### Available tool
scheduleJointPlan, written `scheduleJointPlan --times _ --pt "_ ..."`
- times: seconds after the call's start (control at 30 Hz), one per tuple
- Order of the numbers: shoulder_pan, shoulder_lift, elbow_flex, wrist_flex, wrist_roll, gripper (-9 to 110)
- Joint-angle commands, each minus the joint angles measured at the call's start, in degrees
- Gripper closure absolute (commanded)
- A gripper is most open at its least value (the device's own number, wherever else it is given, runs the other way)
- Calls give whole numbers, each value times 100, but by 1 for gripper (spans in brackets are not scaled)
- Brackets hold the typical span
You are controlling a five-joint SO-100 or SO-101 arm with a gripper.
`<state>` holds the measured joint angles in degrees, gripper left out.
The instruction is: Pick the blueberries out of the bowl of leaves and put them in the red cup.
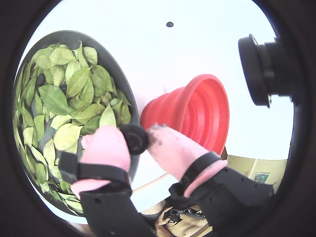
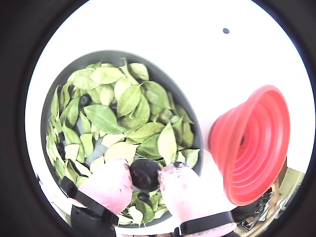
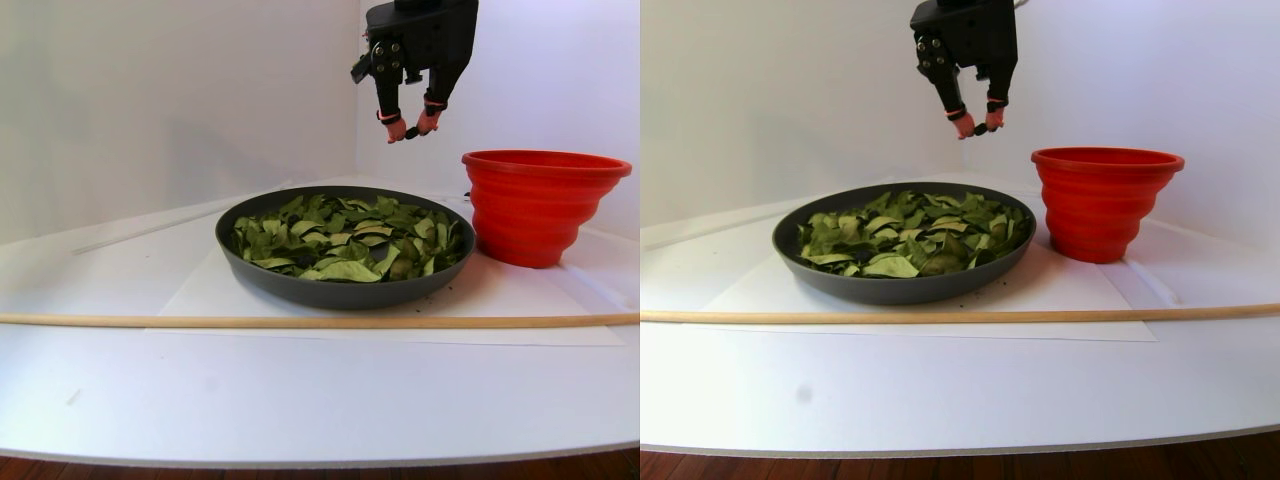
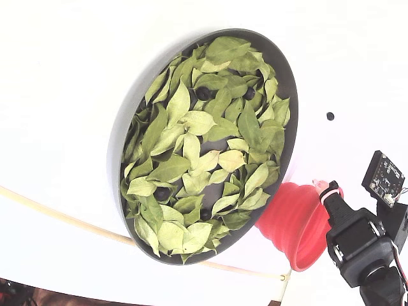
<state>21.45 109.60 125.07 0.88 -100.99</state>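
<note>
The white bench carries the dark grey bowl, filled with green leaves. Just beside it stands the red cup. A thin wooden rod lies in front of the bowl. High above the bowl's rim, the hand is clamped on one blueberry. Other blueberries sit among the leaves.
</note>
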Motion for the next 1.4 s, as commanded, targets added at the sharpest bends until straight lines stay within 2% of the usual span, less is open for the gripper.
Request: scheduleJointPlan --times 0.0,1.37 --pt "229 703 -62 53 0 92" --pt "1679 527 -439 272 -79 91"
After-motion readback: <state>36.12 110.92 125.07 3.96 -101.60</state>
